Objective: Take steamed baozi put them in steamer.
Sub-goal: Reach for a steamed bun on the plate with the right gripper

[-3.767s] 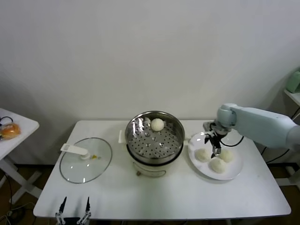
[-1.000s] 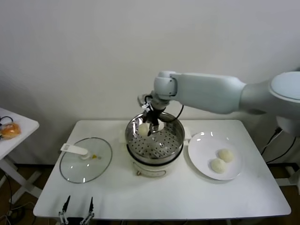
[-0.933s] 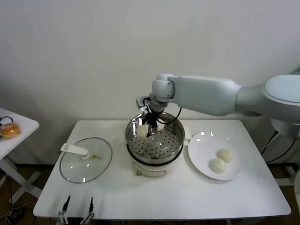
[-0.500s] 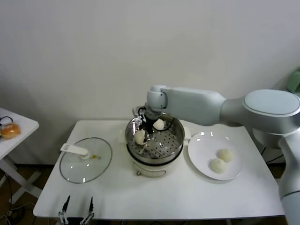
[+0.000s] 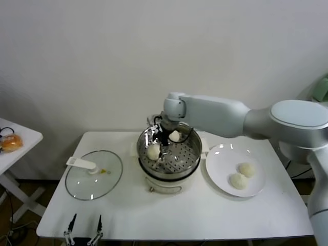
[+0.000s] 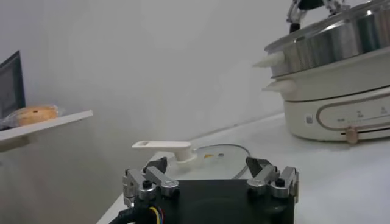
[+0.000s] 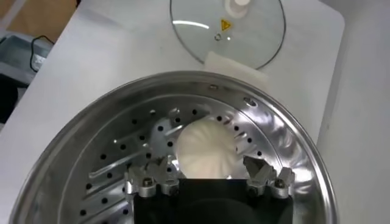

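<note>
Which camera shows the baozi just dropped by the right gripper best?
Right wrist view: the baozi sits on the steamer floor just beyond the open right gripper's fingers. Head view shows it small; left wrist view only the steamer's outside.

The head view looks forward and down from above the near edge of the bench (image 5: 205,215), taking in its whole top with the steamer (image 5: 169,156) at mid-frame. The left wrist view sits low at bench height, looking level across the top past the left claw (image 6: 210,173) to the glass lid (image 6: 201,152) and the steamer's side, both shared with the head view. The right wrist view looks straight down from close above, past the right claw (image 7: 207,173), into the steamer basket.
</note>
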